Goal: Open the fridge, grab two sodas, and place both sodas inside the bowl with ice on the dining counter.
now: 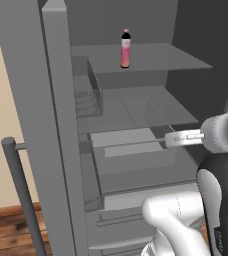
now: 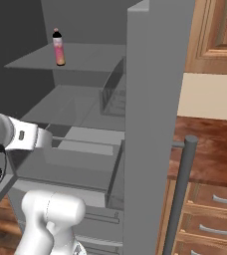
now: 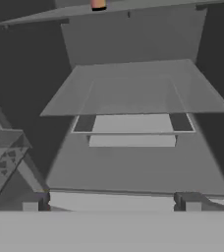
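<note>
Pink bottle (image 1: 125,49) on upper fridge (image 1: 136,100) shelf, above open tool (image 3: 111,205)

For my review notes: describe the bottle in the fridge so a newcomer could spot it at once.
Look into the open grey fridge, at the upper shelf of its inside. A slim pink bottle with a dark neck stands upright there, alone. It is the one coloured thing among grey shelves and drawers.
</note>
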